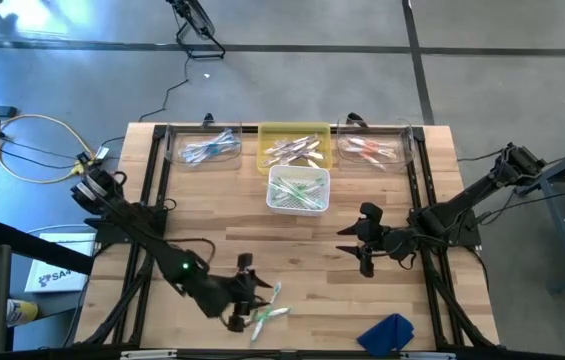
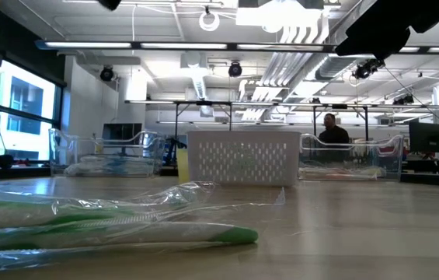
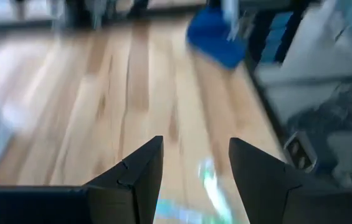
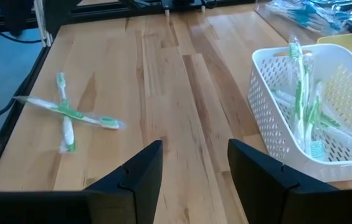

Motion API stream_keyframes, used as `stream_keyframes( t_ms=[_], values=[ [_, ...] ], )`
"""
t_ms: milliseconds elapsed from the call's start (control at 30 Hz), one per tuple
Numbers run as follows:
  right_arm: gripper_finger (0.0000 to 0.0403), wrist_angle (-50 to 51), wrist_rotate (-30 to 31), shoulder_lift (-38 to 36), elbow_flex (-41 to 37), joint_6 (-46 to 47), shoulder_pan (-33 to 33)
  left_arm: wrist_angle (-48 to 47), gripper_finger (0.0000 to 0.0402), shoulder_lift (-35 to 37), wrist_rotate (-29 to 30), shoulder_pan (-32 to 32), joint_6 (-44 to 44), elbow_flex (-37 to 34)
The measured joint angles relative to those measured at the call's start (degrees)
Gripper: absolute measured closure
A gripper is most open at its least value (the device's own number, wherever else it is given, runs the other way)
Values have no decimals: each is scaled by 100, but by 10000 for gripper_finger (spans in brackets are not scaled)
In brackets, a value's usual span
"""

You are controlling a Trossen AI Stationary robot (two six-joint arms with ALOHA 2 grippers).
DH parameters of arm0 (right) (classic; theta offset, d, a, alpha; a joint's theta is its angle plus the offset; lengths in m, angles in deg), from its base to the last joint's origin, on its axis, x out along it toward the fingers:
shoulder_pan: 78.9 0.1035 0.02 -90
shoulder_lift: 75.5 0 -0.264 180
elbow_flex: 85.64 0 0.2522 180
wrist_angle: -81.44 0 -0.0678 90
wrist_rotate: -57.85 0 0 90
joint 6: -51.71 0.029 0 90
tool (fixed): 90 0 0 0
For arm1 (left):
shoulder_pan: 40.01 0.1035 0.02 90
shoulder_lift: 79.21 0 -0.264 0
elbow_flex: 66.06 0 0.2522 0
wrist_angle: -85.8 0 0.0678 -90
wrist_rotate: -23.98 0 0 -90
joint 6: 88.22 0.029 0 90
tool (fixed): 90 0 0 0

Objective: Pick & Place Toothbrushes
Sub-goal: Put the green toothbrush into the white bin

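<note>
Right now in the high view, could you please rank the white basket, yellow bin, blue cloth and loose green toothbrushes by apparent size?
Largest to smallest:
1. yellow bin and white basket: too alike to separate
2. blue cloth
3. green toothbrushes

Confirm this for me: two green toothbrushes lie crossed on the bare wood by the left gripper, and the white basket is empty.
One thing is wrong: the white basket is not empty. The right wrist view shows several green toothbrushes in the basket. The rest stands: two green toothbrushes lie crossed on the bare wood by the left gripper, as the high view shows.
</note>
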Motion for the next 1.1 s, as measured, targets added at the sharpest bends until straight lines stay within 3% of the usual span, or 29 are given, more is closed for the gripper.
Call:
stream_keyframes(
  t_ms=[67, 200, 500, 800, 1100],
  values=[
    [229, -2, 2, 0, 0, 0, 0, -1031, 224, -160, -3, 0, -646, 454],
    [229, 18, 17, 0, 0, 0, 0, -2140, 224, -584, -241, 39, -1724, 1173],
    [229, 114, 17, 0, 0, 2, 0, -2079, 224, -1415, -810, 37, -2414, 1752],
    [229, 195, -4, 0, 0, 2, 0, -2263, 224, -1924, -1217, 40, -3811, 1761],
    [229, 193, 16, 0, -212, 3, 0, -2505, 224, -2055, -1375, 44, -4235, 1756]
  ],
)
